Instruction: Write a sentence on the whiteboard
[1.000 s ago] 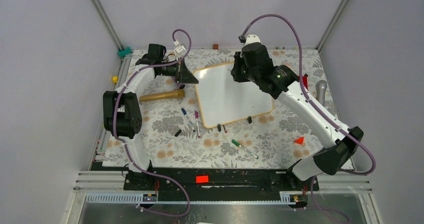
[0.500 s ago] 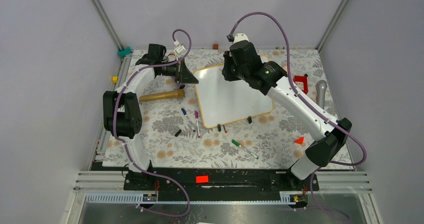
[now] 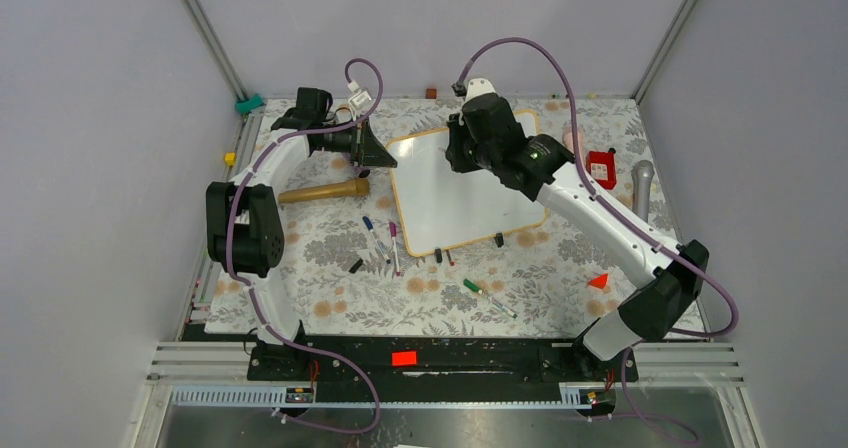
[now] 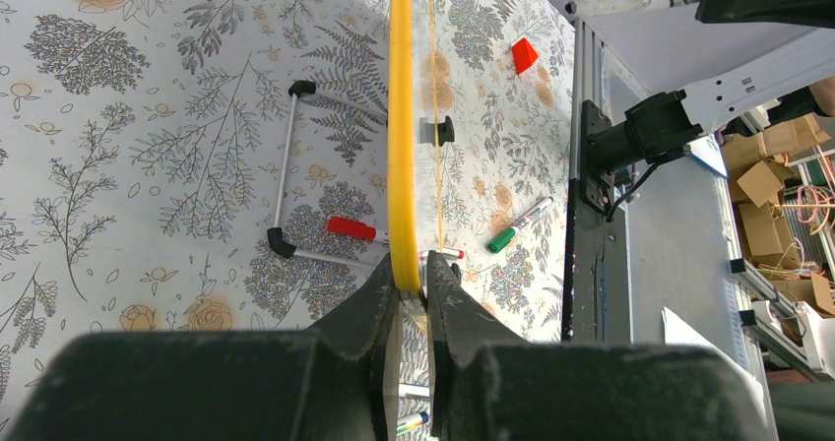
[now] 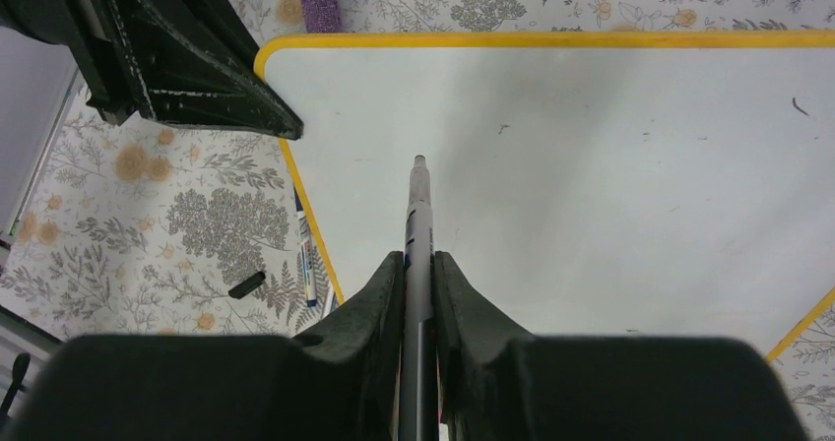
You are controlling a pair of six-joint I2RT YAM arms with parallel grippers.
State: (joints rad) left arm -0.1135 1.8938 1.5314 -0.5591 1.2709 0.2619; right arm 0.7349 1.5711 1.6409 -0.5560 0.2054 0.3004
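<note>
While the right gripper [image 5: 418,264] pinches a slim grey marker [image 5: 418,210] tight between its two fingers, the marker's tip reaches out over the whiteboard [image 5: 610,175], not far from one rounded corner; whether the tip touches the surface cannot be told. Around the tip, the board's glossy white face carries a few small dark specks. Beside that corner sits the black left gripper [image 5: 177,57]. In the left wrist view, the left gripper's fingers are pressed together on the board's yellow frame [image 4: 402,116], which runs away from them edge-on. From above, the whiteboard [image 3: 450,203] stands tilted and slightly turned on the far middle of the floral-patterned table [image 3: 330,288]. The left gripper [image 3: 378,154] is at the board's far left corner, and the right gripper [image 3: 460,156] is over its far part. Just left of the board, near the left arm, lies a wooden handle [image 3: 322,190]. Two loose markers [image 3: 382,240] rest off the board's near left corner, and small black caps [image 3: 498,239] sit along its near edge. Nearer the arm bases lie a green-capped marker [image 3: 488,298] and a red wedge [image 3: 598,281]. A red object [image 3: 601,166] and a grey microphone-like piece [image 3: 642,183] sit to the board's right.
</note>
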